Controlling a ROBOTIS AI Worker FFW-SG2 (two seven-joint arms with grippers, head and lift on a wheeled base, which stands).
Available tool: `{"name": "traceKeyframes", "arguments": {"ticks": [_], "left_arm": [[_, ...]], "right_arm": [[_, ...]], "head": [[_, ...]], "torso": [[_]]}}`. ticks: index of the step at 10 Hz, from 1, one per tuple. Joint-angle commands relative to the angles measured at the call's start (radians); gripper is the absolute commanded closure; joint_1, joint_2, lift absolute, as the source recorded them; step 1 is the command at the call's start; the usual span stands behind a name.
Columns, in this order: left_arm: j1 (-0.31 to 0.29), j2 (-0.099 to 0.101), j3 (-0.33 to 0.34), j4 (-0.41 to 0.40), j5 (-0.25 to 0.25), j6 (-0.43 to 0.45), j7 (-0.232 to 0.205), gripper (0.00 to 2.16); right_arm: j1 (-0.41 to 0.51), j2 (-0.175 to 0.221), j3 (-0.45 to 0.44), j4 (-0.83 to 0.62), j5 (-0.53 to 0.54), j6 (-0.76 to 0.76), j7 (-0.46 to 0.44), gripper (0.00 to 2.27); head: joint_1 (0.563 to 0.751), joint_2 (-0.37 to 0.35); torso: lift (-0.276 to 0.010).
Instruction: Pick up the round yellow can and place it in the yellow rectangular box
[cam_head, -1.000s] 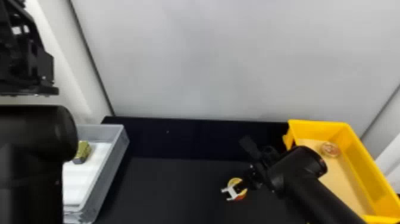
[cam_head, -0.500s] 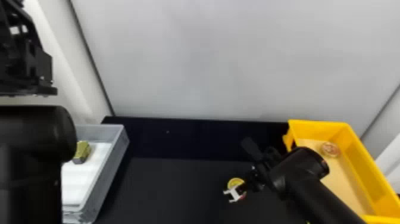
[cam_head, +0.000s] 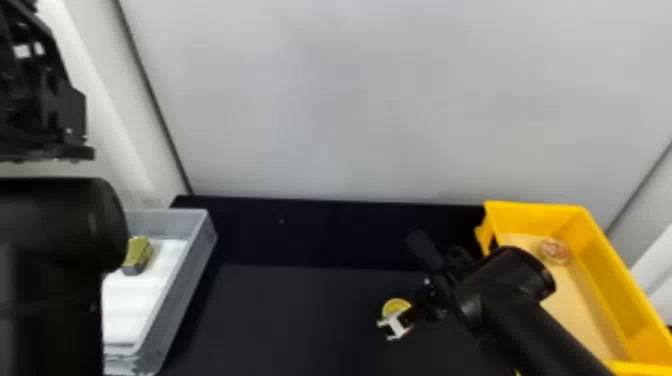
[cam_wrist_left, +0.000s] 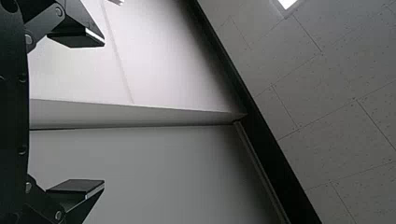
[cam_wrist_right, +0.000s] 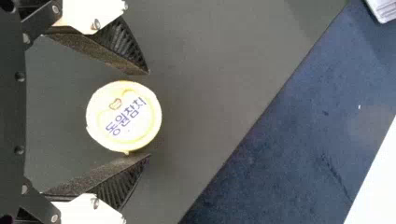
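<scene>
One round yellow can (cam_wrist_right: 123, 116) stands upright, lid up, the right gripper (cam_head: 403, 316) spread around it.

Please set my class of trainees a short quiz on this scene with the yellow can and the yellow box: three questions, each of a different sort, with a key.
1. True or false: the left gripper's fingers are apart.

2. Multiple choice: where is the round yellow can?
A) In the gray tray
B) Between the right gripper's fingers
C) Between the left gripper's fingers

3. Fill in the blank: the yellow rectangular box stands on the robot's ____ side.

Key: 1. True; 2. B; 3. right
</scene>
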Motion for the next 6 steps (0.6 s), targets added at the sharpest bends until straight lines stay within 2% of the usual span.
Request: {"name": "traceKeyframes", "arguments": {"ticks": [1,6], "left_arm": [[0.005,0.0,0.005,-0.004,0.0,0.002,-0.001,0.2],[0.006,0.0,0.005,-0.005,0.0,0.003,-0.002,0.2]], "right_arm": [[0.02,-0.01,-0.004,-0.046,0.023,0.029,0.018,0.19],[0.025,-0.018,-0.004,-0.066,0.036,0.043,0.027,0.2]], "head": [[0.663,0.054],[0.663,0.054]], "torso": [[-0.01],[-0.01]]}}
